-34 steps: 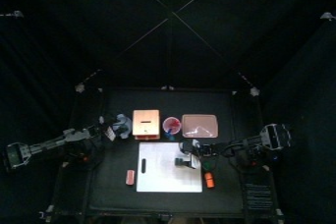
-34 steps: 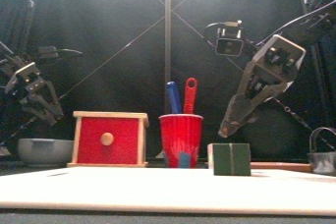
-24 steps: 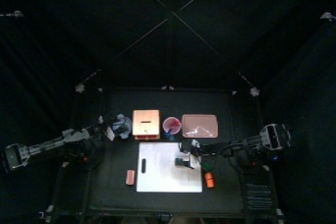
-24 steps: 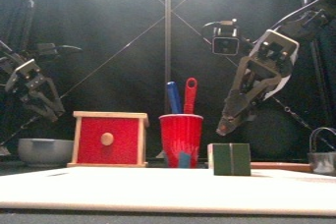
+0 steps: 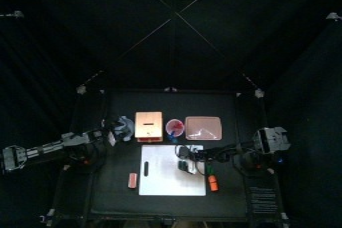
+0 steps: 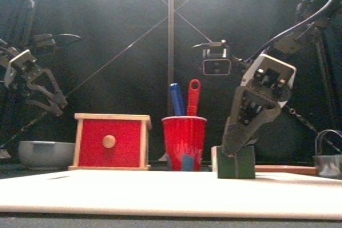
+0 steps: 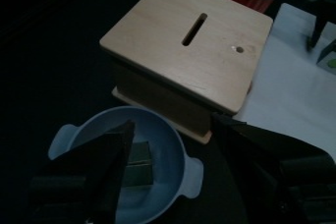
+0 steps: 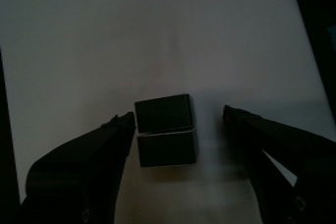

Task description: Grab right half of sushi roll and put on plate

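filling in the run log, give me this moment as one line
phase: pre-grasp | right end effector: open, straddling sushi roll on white board | roll: two halves touching, not held | plate: no roll on it | left end effector: over grey-blue bowl

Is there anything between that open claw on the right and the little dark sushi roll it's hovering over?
Nothing visible. The right tool stands open with its jaws on either side of the sushi roll, which lies alone on the white board.
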Available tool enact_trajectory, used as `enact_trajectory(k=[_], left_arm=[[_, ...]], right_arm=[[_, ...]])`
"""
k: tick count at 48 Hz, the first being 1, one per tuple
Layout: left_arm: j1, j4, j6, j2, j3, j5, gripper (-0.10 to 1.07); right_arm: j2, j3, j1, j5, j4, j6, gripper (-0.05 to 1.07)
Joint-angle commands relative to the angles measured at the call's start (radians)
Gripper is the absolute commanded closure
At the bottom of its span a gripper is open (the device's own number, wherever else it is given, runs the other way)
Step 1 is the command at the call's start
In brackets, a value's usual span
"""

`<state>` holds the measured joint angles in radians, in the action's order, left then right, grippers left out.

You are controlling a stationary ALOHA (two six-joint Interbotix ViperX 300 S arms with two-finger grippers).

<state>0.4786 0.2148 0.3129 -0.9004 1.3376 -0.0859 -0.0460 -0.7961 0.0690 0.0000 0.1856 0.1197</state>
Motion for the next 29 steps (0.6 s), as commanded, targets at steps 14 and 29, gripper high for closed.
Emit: enact_trajectory(k=[14, 29], left_arm=[[-0.002, -0.002, 0.000, 0.002, -0.012, 0.009, 0.02], [0.000, -0.003, 0.002, 0.002, -0.011, 0.006, 0.02]], right_arm=[[0.046, 0.028, -0.006, 0.035, -0.028, -0.002, 0.39], [0.264, -0.044, -0.071, 0.089, -0.069, 0.000, 0.44]])
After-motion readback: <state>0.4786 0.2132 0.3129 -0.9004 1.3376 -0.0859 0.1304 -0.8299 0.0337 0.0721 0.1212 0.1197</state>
